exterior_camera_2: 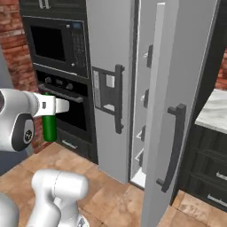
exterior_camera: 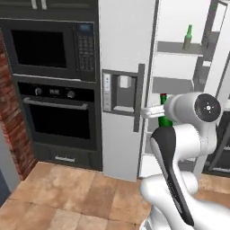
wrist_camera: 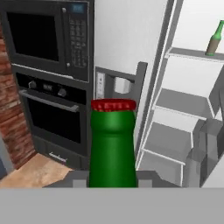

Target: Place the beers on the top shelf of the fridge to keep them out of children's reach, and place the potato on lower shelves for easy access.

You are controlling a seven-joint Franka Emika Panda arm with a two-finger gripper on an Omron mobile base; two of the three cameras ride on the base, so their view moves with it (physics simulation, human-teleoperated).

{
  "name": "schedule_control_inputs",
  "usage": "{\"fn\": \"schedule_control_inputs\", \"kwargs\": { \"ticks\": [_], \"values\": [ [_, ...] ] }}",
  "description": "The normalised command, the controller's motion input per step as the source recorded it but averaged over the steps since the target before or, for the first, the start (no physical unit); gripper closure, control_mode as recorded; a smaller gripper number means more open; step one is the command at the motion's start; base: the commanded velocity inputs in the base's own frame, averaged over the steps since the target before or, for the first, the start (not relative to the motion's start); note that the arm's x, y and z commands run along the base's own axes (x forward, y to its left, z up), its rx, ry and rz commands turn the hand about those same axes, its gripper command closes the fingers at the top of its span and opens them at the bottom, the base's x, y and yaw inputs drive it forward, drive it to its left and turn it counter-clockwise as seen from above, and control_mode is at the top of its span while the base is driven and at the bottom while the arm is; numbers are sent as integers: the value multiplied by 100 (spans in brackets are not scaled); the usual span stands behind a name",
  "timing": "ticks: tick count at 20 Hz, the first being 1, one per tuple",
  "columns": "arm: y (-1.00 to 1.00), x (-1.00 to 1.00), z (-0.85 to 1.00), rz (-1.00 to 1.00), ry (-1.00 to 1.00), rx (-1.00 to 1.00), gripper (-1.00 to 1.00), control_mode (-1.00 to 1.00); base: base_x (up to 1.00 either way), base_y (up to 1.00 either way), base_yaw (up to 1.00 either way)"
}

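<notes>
Gripping dark green bottle [wrist_camera: 113, 148], red cap, upright; gripper [wrist_camera: 113, 177] clamped round its body; olive bottle [exterior_camera: 187, 37] on fridge shelf [exterior_camera: 173, 47].

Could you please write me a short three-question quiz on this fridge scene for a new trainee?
1. True or false: the gripper is shut on the dark green bottle.
2. Where does the paler bottle stand? A) on the top shelf B) on the floor C) inside the oven
3. Fill in: the held bottle's cap is coloured ____.

Key: 1 true; 2 A; 3 red.
</notes>
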Motion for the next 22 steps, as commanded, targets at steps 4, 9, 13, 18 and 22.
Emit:
{"fn": "schedule_control_inputs", "kwargs": {
  "ticks": [4,9,13,18,22],
  "values": [
    [0,0,0,0,0,0,100,100,42,1,-43],
    [0,0,0,0,0,0,100,100,42,10,-34],
    [0,0,0,0,0,0,100,100,45,13,-27],
    [0,0,0,0,0,0,100,100,36,37,-24],
    [0,0,0,0,0,0,100,100,8,52,-23]
  ]
}}
